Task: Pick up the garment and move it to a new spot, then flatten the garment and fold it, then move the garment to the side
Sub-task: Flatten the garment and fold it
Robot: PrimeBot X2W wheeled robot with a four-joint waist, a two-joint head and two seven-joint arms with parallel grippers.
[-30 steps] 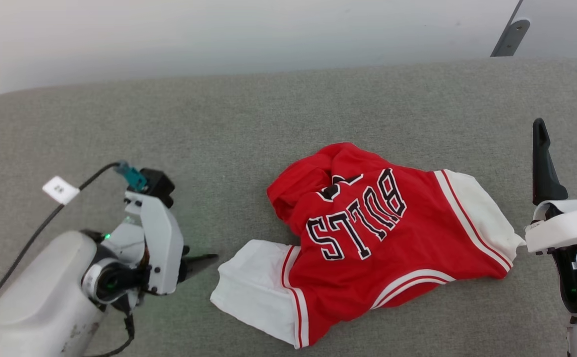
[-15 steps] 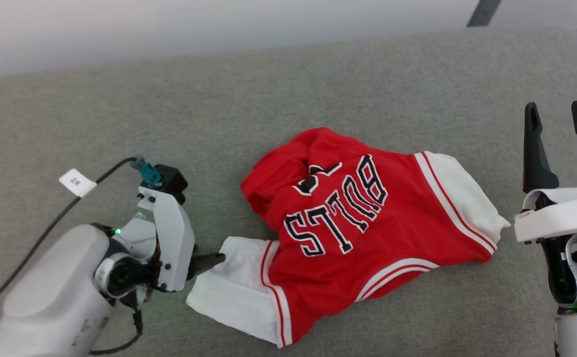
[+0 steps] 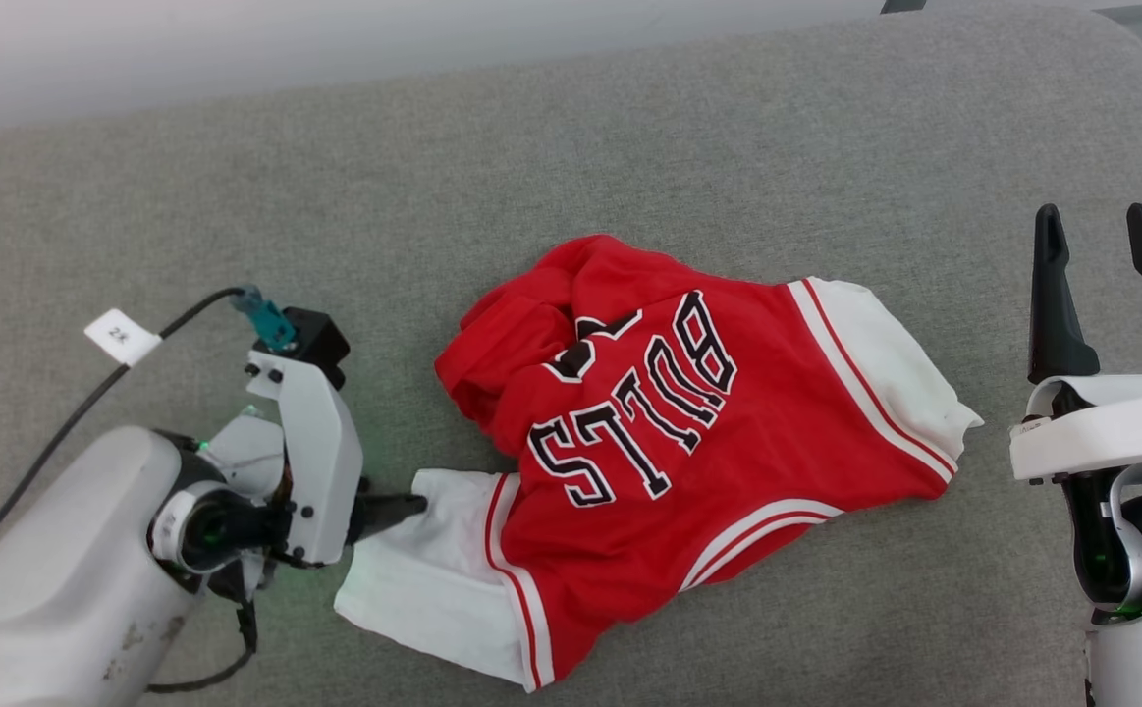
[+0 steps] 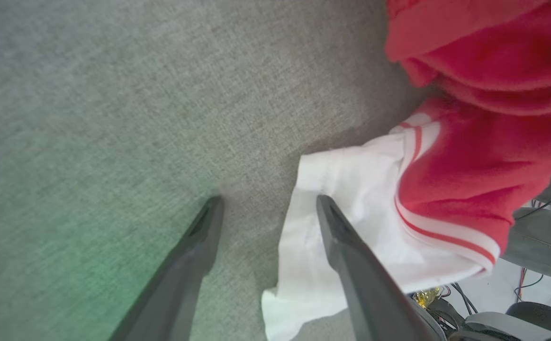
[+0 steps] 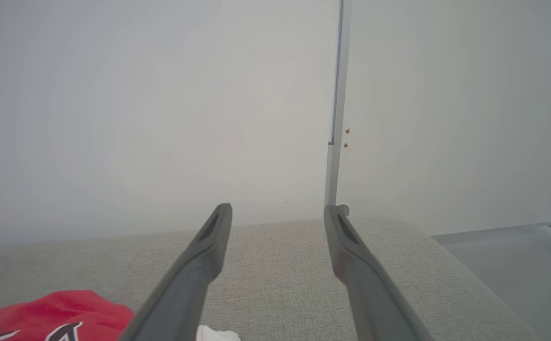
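Your garment (image 3: 669,442) lies crumpled on the grey cushion (image 3: 629,147) — your left gripper (image 4: 269,199), fingers spread, has one finger over the white sleeve's edge; your right gripper (image 3: 1093,211) is spread too, held high and clear of the garment.

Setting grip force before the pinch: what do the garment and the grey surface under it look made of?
The garment: soft, matte knit cloth, cotton or polyester unclear; it slumps in rounded folds. The grey surface: matte woven fabric, probably upholstery over padding; coarse weave shows in the left wrist view.
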